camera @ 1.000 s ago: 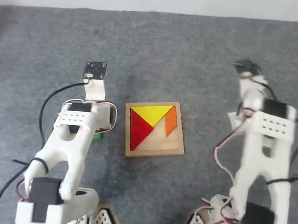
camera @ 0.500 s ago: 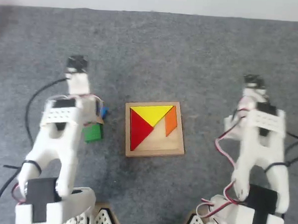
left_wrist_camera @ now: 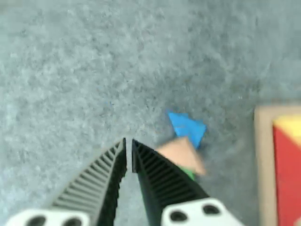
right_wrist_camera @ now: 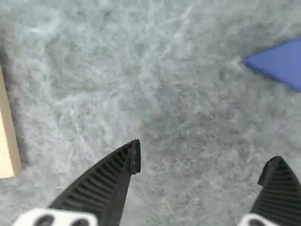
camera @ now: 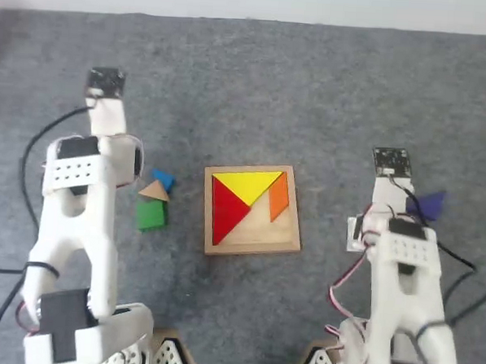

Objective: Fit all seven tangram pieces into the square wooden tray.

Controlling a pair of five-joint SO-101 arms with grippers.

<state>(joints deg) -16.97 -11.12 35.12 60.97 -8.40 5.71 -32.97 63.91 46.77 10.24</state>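
Tray (camera: 252, 248) between three-piece cluster (camera: 153, 194) and lone piece (camera: 432, 202)

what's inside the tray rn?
The wooden tray holds a yellow triangle, a red triangle and an orange piece; the rest is bare wood. Nothing covers it.

The grey, short-piled, felt-like covering of the table (camera: 257, 77) runs from the near edge of the high view to a straight far edge. Its surface is mottled, with lighter and darker flecks throughout. In the left wrist view the same fabric (left_wrist_camera: 94, 61) looks fuzzy and fibrous, and in the right wrist view (right_wrist_camera: 141, 70) its matted nap shows pale swirls. Beyond the far edge lies a plain off-white band (camera: 252, 1); whether it is a wall or another surface cannot be told. The light is soft and even, casting only faint, blurred shadows on the fabric. A dimmer smudge (camera: 11, 27) darkens the covering towards the far left corner.
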